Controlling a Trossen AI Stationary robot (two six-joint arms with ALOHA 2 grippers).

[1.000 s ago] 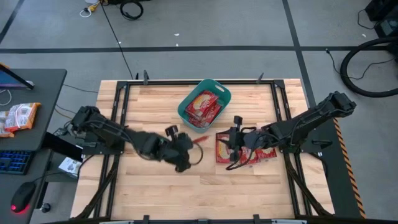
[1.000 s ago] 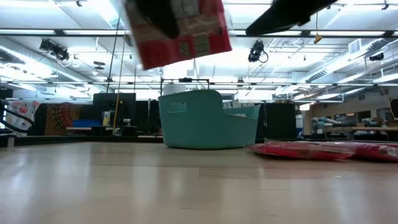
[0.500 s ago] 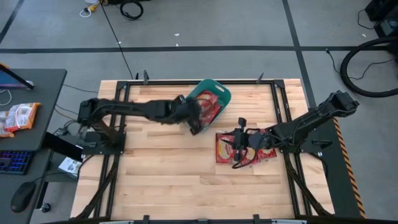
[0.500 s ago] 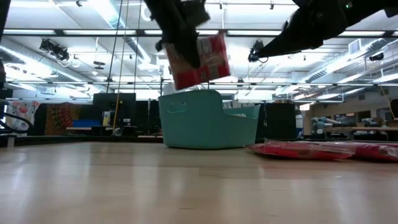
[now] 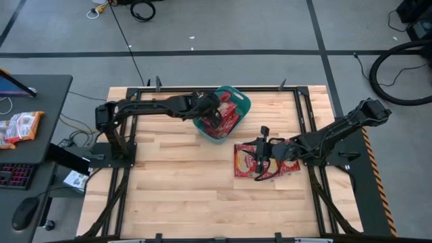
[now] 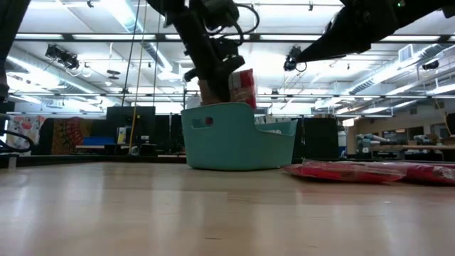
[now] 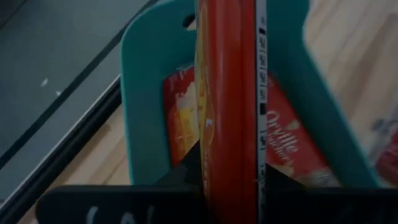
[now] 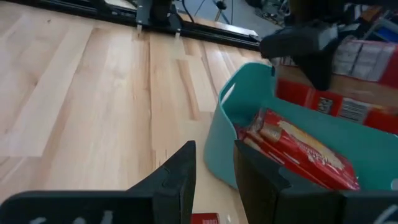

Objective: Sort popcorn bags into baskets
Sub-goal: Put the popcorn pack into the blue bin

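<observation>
Popcorn bags are maybe halfway sorted, going by what's visible. The teal basket [image 5: 223,113] sits at the far middle of the table [image 5: 175,196] and already has several red bags lying in it, you can see them in the right wrist view too [image 8: 301,152]. The left gripper [image 5: 214,108] is right over the basket's rim, clamped on one more popcorn bag [image 7: 230,106] held edge-on, so that one looks about to go in but isn't released yet. In the low view the same bag [image 6: 242,87] pokes up just above the basket wall.

What's left: a pile of bags [image 5: 260,160] on the table to the right of the basket, near it but not touching. The right gripper [image 5: 259,156] hovers over that pile with its fingers a little apart and nothing between them, as the right wrist view shows.

Hard to say how many bags are in the basket or in the pile, since they overlap and the right arm covers part of the pile. Can't read the left gripper's fingertips either, the bag hides them
</observation>
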